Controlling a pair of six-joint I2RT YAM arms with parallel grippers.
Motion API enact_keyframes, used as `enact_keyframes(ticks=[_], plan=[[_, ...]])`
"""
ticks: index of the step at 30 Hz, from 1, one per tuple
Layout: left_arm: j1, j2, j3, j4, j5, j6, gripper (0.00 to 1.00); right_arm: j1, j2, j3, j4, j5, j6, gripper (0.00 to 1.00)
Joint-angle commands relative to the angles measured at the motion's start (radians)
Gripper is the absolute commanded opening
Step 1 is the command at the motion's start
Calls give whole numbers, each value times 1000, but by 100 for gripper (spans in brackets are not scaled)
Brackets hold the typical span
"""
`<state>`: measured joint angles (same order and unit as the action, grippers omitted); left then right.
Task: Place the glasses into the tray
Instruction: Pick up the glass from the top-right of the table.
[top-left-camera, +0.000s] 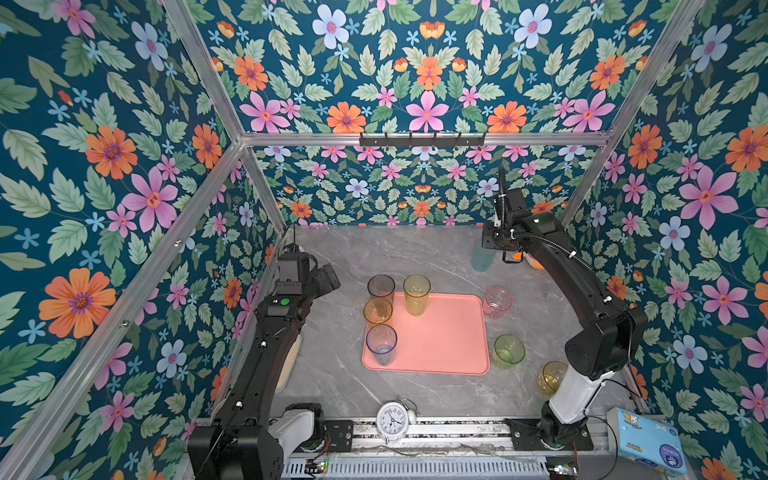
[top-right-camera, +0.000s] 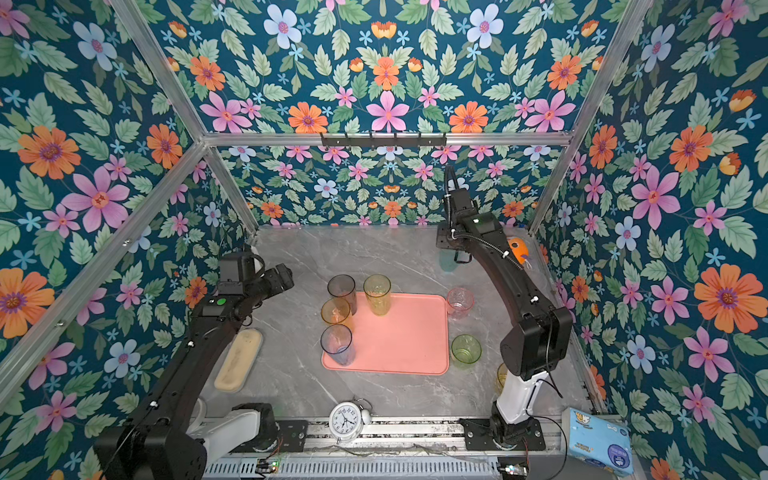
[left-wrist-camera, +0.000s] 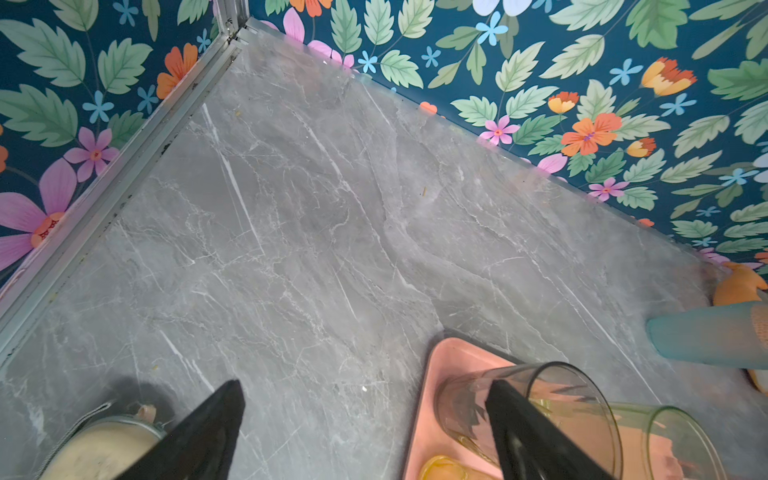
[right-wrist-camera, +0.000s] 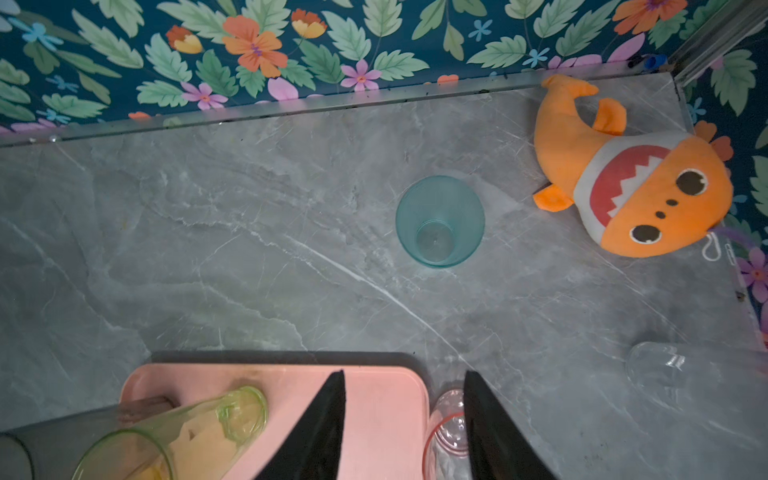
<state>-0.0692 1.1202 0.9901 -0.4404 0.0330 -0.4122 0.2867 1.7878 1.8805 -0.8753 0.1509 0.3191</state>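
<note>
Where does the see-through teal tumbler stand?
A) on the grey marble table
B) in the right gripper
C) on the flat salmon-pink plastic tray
A: the see-through teal tumbler stands upright on the grey marble table, apart from the flat salmon-pink plastic tray.

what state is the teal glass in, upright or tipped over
Upright: the right wrist view looks down the open mouth of the teal glass to its round base, standing on the table.
</note>
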Motion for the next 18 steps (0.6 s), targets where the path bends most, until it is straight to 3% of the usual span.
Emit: enact_keyframes(ticks=[1,11,18], plan=[[2,9,12,29,22,-5,95,-64,23,-15,67,-68,26,48],[3,45,2,23,-41,-11,99,-200,174,3,122,-161,55,48],[11,83,15,13,-68,-23,100,-210,293,86,93,-174,51,48]])
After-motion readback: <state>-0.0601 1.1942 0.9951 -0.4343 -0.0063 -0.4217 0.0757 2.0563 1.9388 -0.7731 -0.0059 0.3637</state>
